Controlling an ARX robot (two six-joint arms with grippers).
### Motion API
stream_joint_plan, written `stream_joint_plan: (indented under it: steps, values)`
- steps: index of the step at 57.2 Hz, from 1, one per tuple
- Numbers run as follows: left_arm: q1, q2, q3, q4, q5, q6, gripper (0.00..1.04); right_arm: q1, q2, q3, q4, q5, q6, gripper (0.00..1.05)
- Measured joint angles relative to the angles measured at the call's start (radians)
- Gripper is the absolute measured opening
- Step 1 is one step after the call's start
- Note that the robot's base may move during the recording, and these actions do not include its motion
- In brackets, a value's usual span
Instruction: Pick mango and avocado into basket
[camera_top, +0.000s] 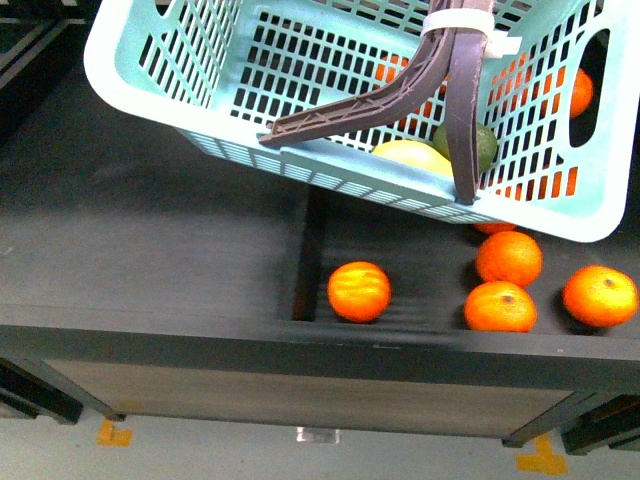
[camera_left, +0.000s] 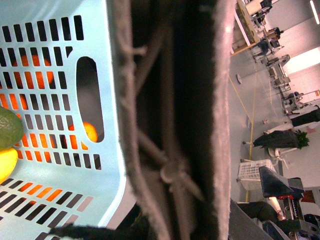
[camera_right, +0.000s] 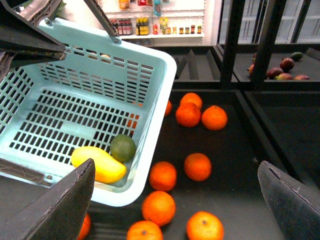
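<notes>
The pale turquoise basket (camera_top: 250, 140) hangs tilted above the dark shelf. Its brown handles (camera_top: 455, 90) are bound with a white tie. Inside, in the low corner, the yellow mango (camera_top: 410, 155) lies touching the dark green avocado (camera_top: 485, 148). The right wrist view shows the mango (camera_right: 97, 164) and avocado (camera_right: 123, 147) side by side on the basket's slotted bottom (camera_right: 75, 125). My left gripper (camera_left: 175, 200) is shut on the basket's handle (camera_left: 170, 100), which fills its view. My right gripper (camera_right: 177, 202) is open and empty, beside the basket and above loose oranges.
Several oranges (camera_top: 359, 291) lie on the black shelf tray under and beside the basket. A low divider (camera_top: 306, 262) borders the tray, and the shelf's front edge (camera_top: 300, 345) runs below it. Dark shelf uprights (camera_right: 231, 40) and a further bin of reddish fruit (camera_right: 285, 67) stand behind.
</notes>
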Motion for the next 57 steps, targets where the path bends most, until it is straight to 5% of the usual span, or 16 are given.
stream_joint_plan:
  steps: [17, 20, 25, 31, 34, 44, 57]
  values:
    - [0.013, 0.000, -0.001, 0.003, -0.010, -0.007, 0.10, -0.001, 0.000, -0.001, 0.000, -0.011, 0.000, 0.96]
    - [0.003, -0.014, -0.058, 0.153, -0.244, -0.110, 0.10, -0.001, -0.001, -0.001, 0.000, -0.008, 0.000, 0.96]
    - [-0.043, 0.002, -0.105, 0.403, -0.798, -0.440, 0.10, -0.001, 0.001, -0.001, 0.000, -0.006, 0.000, 0.96]
    - [-0.040, 0.060, -0.014, 0.401, -1.290, -0.729, 0.10, -0.002, 0.000, -0.001, 0.000, -0.002, 0.000, 0.96]
    - [-0.013, 0.108, 0.068, 0.385, -1.419, -0.845, 0.10, -0.002, 0.000, -0.001, 0.000, -0.001, 0.000, 0.96]
    - [0.035, 0.235, 0.178, 0.381, -1.518, -1.057, 0.08, -0.001, 0.000, -0.001, 0.000, -0.002, 0.000, 0.96]
    - [0.053, 0.397, 0.286, 0.400, -1.503, -1.208, 0.08, -0.002, 0.000, -0.001, 0.000, -0.002, 0.000, 0.96]
